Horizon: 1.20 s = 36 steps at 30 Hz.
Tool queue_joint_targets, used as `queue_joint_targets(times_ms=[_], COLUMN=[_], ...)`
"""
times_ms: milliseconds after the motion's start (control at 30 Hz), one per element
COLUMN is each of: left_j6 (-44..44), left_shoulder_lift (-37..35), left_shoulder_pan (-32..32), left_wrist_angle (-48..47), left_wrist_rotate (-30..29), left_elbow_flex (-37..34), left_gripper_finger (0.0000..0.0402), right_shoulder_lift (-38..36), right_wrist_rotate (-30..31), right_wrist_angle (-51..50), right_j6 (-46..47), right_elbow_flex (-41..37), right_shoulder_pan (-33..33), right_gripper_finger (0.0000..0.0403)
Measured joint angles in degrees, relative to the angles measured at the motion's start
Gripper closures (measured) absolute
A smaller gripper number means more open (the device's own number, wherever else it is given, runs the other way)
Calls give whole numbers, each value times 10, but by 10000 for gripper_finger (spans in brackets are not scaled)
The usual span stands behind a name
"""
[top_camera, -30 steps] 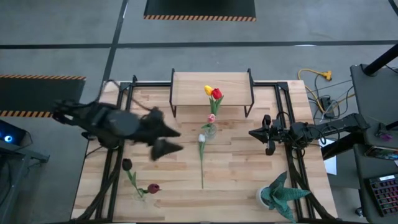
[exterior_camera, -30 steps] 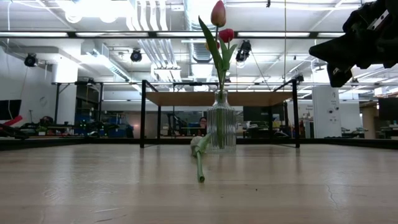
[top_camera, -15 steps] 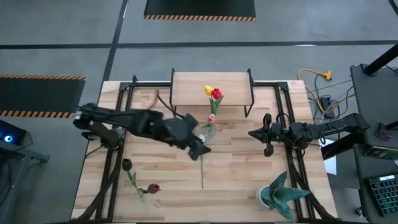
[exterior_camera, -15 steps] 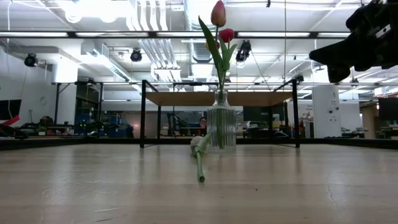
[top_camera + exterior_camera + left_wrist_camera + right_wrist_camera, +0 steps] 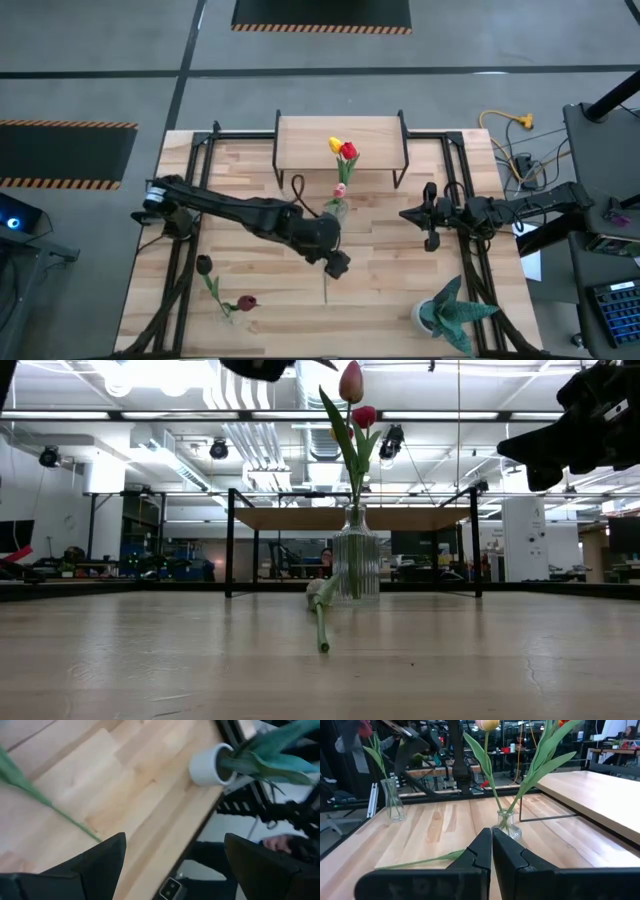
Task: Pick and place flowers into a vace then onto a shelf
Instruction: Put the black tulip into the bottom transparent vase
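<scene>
No readable brand, label or writing anywhere on table or rig.

Left gripper (image 5: 338,264) is out over mid-table, above the loose flower (image 5: 324,268) lying flat on the planks; fingers spread wide w/ nothing between them. Left wrist view: both dark tapered fingers (image 5: 102,857) well apart, thin green stem (image 5: 60,815) running across pale wood below, not touching either finger. Right gripper (image 5: 407,213) waits by the table's right side, raised off the surface, fingers pressed together & empty; its dark fingers (image 5: 482,847) meet in the right wrist view.

Vase (image 5: 355,565): clear ribbed glass, upright, just in front of the shelf (image 5: 340,142), holding three tulips – yellow, red, pink heads (image 5: 342,150) on long green stems w/ broad leaves. Loose flower has a pale whitish head near the vase base, stem (image 5: 321,628) pointing toward the table's front edge. Shelf = light-wood board on thin black metal legs; bare.

Second small clear vase (image 5: 226,312) near front-left w/ dark maroon & red tulips. Spiky teal plant (image 5: 455,312) in a round white pot, front-right corner. Tabletop (image 5: 250,245) is pale jointed planks
</scene>
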Motion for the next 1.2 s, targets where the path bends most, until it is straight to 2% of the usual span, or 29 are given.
queue_joint_targets(times_ms=[167, 300, 433, 533, 633, 867, 1033, 1200], left_j6=[-59, -90, -137, -179, -221, -255, -280, -272], left_shoulder_lift=[16, 32, 41, 41, 41, 40, 40, 40], left_shoulder_pan=[1, 1, 3, 5, 5, 5, 5, 8], left_wrist_angle=[0, 0, 1, 11, 53, 237, 243, 246], left_wrist_rotate=[-31, -34, -37, -66, -89, -104, -119, -136], left_elbow_flex=[-21, -43, -81, -121, -162, -266, -303, -306], left_gripper_finger=[81, 81, 81, 81, 81, 81, 81, 81], right_shoulder_lift=[0, 0, 0, 0, 0, 0, 0, 0], right_wrist_rotate=[0, 1, 1, 1, 1, 1, 1, 1], right_wrist_angle=[0, 0, 3, 3, 4, 4, 4, 4], right_j6=[-17, -18, -18, -17, -18, -18, -16, -17], right_elbow_flex=[0, 0, 0, 0, 0, 0, 0, 0], right_shoulder_pan=[0, 0, 0, 0, 0, 0, 0, 0], right_gripper_finger=[394, 394, 394, 394, 394, 394, 394, 394])
